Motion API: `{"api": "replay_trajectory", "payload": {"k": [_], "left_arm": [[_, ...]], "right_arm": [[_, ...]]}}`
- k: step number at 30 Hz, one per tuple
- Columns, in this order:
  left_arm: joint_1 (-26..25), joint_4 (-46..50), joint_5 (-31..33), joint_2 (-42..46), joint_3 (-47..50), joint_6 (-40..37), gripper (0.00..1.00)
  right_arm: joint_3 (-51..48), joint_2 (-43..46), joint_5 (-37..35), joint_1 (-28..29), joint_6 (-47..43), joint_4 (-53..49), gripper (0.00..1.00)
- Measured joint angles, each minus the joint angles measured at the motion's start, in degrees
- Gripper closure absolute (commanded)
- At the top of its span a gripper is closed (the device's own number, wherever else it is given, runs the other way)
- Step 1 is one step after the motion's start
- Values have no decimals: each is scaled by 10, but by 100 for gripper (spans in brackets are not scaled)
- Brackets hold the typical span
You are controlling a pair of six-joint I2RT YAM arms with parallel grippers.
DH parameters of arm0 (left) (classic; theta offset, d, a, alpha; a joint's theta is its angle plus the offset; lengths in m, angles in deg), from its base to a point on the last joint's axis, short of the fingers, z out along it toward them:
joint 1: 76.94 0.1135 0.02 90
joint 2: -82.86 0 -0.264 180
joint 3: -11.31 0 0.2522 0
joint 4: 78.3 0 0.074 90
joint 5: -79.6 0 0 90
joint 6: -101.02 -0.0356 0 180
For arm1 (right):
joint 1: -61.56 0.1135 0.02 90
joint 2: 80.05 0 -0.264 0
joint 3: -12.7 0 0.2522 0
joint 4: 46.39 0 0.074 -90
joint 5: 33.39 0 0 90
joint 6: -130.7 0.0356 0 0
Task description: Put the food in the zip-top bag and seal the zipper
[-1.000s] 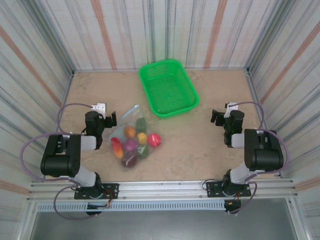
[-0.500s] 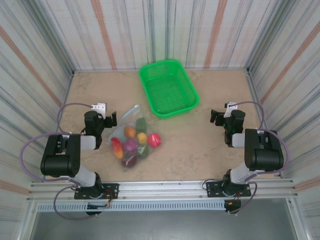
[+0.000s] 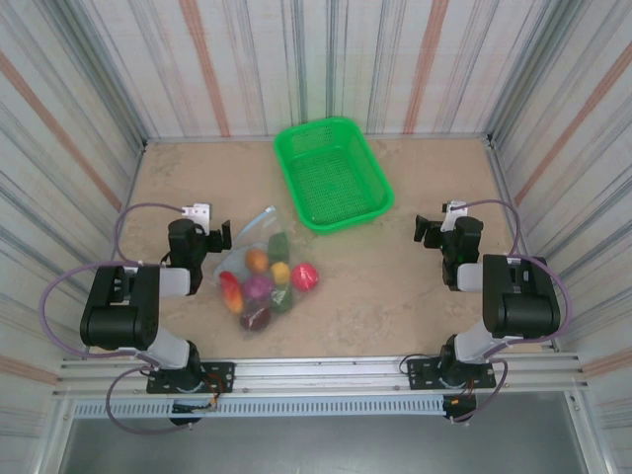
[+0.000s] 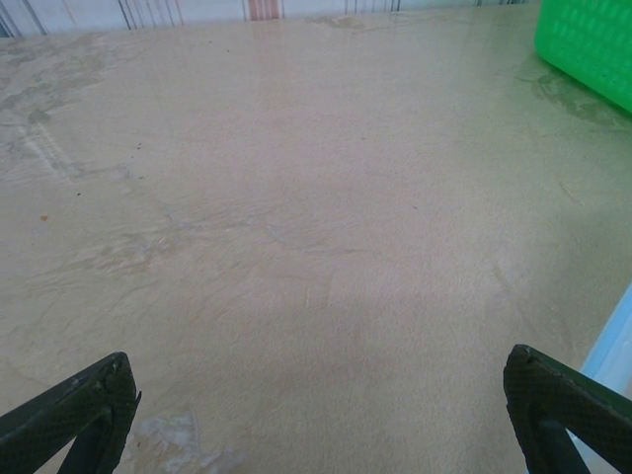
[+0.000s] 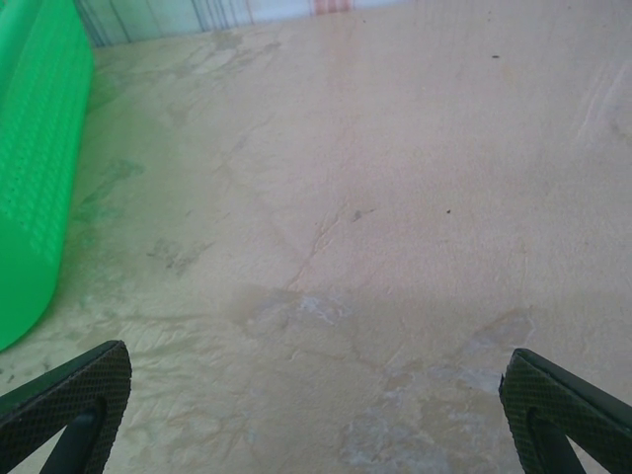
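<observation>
zip-top bag (image 3: 255, 238) | long axis near-far | zipper (image 3: 259, 221) far end

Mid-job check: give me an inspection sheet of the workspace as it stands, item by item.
Surface: beige table, mottled with stains.
Job's things: zip-top bag lies near left; food is clustered on or in it, cannot tell which; a red piece sits at its right edge; whether the zipper is sealed cannot be told.
Clutter: green basket at far middle, nothing seen in it.
Grippers: left pincer open, empty; right pincer open, empty.
Cables: lilac cables loop clear of the bag.
Surroundings: striped walls on three sides; metal rail at the near edge.
</observation>
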Motion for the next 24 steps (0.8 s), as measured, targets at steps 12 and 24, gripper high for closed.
{"api": "replay_trajectory", "payload": {"k": [12, 24], "left_arm": [[-2, 0, 4, 0, 0, 0, 1], [0, 0, 2, 0, 0, 0, 1]], "right_arm": [[0, 0, -24, 8, 0, 0, 1], [0, 0, -27, 5, 0, 0, 1]]}}
